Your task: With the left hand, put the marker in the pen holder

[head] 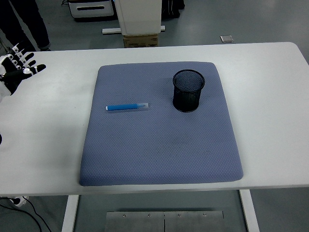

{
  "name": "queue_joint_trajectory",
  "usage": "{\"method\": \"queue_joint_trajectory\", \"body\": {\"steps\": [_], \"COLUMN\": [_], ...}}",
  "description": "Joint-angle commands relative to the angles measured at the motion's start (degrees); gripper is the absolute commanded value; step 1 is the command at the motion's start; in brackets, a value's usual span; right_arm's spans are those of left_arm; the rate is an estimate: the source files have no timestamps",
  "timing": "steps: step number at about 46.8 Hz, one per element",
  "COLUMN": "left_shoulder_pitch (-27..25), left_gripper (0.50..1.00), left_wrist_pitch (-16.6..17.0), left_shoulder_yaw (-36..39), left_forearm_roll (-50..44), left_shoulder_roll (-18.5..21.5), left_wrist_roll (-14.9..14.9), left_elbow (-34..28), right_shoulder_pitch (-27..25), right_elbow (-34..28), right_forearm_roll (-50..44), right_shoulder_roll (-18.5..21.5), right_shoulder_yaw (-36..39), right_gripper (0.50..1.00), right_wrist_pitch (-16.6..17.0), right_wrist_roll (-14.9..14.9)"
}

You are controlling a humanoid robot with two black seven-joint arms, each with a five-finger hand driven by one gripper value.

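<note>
The left hand [15, 72] hovers at the desk's [43, 125] far left edge, fingers [30, 57] spread, holding nothing; the blue marker [126, 106] lies flat on the grey-blue mat [159, 150], left of the upright black mesh pen holder [188, 90]

Bright, even overhead light is washing the white bench [270, 96] almost to glare, flattening its surface. Shadows are staying soft: a faint one is pooling beside the pen holder [188, 90] on the blue mat [159, 145]. Focus is holding sharp across the mat, while the bench edges are bowing slightly toward the corners.
</note>
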Motion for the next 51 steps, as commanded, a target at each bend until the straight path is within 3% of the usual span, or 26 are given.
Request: {"method": "queue_joint_trajectory", "body": {"steps": [1, 9, 23, 40, 45, 46, 51], "left_shoulder_pitch": [-3.0, -8.9, -14.5, -24.7, -26.8, -29.6, -32.9], "left_gripper": [1.0, 1.0, 1.0, 1.0, 1.0, 1.0, 1.0], "left_wrist_pitch": [1.5, 2.2, 2.4, 3.7, 4.3, 4.4, 3.9], "left_shoulder_yaw": [3.6, 12.4, 27.3, 46.9, 49.8, 52.8, 58.6], "left_forearm_roll": [0.9, 1.1, 0.6, 0.9, 0.9, 1.0, 1.1], "left_shoulder_roll": [-0.6, -0.7, -0.9, -7.2, -8.0, -9.4, -9.6], "left_wrist_roll": [0.6, 0.5, 0.1, -0.2, -0.9, -1.3, -2.9], "left_elbow": [-0.9, -1.4, -3.0, -5.6, -6.5, -7.1, -8.1], "right_shoulder_pitch": [0.0, 0.0, 0.0, 0.0, 0.0, 0.0, 0.0], "right_elbow": [0.0, 0.0, 0.0, 0.0, 0.0, 0.0, 0.0], "right_forearm_roll": [0.0, 0.0, 0.0, 0.0, 0.0, 0.0, 0.0], "right_shoulder_roll": [0.0, 0.0, 0.0, 0.0, 0.0, 0.0, 0.0], "right_shoulder_yaw": [0.0, 0.0, 0.0, -0.1, 0.0, 0.0, 0.0], "right_gripper": [1.0, 1.0, 1.0, 1.0, 1.0, 1.0, 1.0], "right_wrist_pitch": [0.0, 0.0, 0.0, 0.0, 0.0, 0.0, 0.0], "right_wrist_roll": [0.0, 0.0, 0.0, 0.0, 0.0, 0.0, 0.0]}}
